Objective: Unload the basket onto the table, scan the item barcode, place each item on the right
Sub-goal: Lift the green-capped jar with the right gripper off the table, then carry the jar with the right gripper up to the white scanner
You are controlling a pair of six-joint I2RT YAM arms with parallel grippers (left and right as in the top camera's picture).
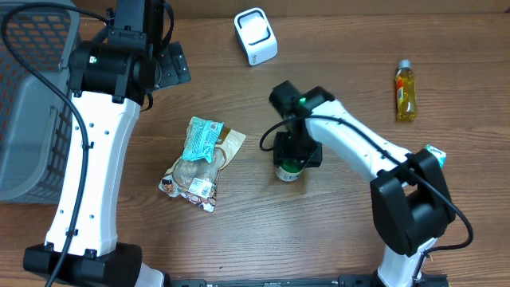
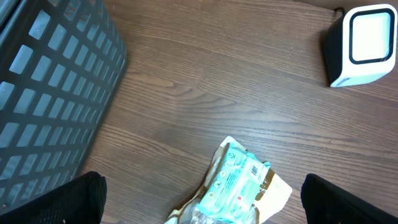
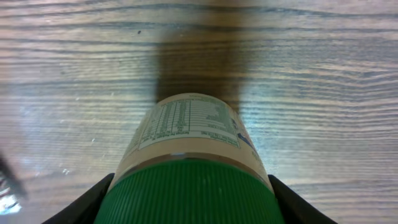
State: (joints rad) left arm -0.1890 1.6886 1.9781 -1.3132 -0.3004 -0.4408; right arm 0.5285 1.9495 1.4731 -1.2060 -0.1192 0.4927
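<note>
Currently the right end effector (image 3: 186,208) is clasping the green screw lid (image 3: 186,180) of a cream-labelled round jar (image 3: 186,127), which is held directly beneath it, just off the wooden tabletop (image 1: 335,231). The left end effector (image 2: 202,202) is hanging with its jaws wide apart.

Beneath the right claw (image 1: 296,151) we see the jar (image 1: 288,172) up close; its green lid (image 3: 186,193) is cropped at the picture's edge, and its label print (image 3: 186,119) is too small to read.
</note>
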